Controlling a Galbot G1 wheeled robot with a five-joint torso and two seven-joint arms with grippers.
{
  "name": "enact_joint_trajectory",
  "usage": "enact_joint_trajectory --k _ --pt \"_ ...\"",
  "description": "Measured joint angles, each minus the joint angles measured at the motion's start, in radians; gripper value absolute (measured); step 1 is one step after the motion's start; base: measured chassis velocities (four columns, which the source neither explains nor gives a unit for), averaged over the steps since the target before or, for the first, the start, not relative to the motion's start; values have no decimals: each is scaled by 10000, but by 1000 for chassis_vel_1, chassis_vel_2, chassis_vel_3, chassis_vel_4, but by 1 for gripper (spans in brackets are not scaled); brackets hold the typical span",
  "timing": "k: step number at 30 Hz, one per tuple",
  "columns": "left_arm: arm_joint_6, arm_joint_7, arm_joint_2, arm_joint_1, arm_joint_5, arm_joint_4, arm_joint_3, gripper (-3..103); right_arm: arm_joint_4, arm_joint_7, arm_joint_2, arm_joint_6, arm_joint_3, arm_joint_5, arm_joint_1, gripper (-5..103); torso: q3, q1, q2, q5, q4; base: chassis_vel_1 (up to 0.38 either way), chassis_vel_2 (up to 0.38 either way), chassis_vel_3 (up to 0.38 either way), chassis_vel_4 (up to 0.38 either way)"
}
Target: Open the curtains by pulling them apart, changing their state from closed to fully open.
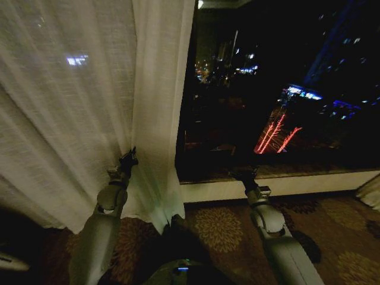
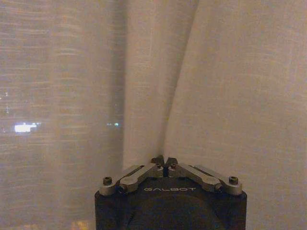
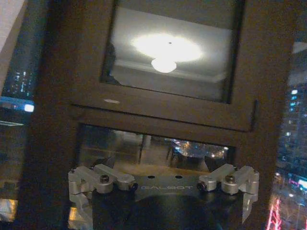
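Observation:
The left curtain (image 1: 77, 107), sheer cream-white with vertical pleats, covers the left half of the head view, and its inner edge hangs near the middle. My left gripper (image 1: 127, 159) is pressed into this panel low down. In the left wrist view the curtain (image 2: 230, 96) fills the background and a fold of it runs down into the left gripper (image 2: 164, 160), whose fingertips meet on the cloth. My right gripper (image 1: 243, 173) is held up in front of the bare window (image 1: 279, 89), touching no cloth. In the right wrist view the right gripper (image 3: 163, 191) has its fingers (image 3: 79, 189) spread wide with nothing between them.
A white sill (image 1: 285, 185) runs under the dark window glass. Patterned carpet (image 1: 219, 228) lies below it. A pale bit of cloth (image 1: 371, 193) shows at the far right edge. The window frame (image 3: 158, 115) stands close in front of the right gripper.

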Motion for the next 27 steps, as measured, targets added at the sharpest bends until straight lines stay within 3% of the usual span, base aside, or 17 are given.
enact_joint_trajectory --k 27 --pt "-103 0 -1 225 -137 -190 -163 0 285 15 49 -19 -125 -131 -122 100 0 0 0 -1 -1 183 188 -187 -191"
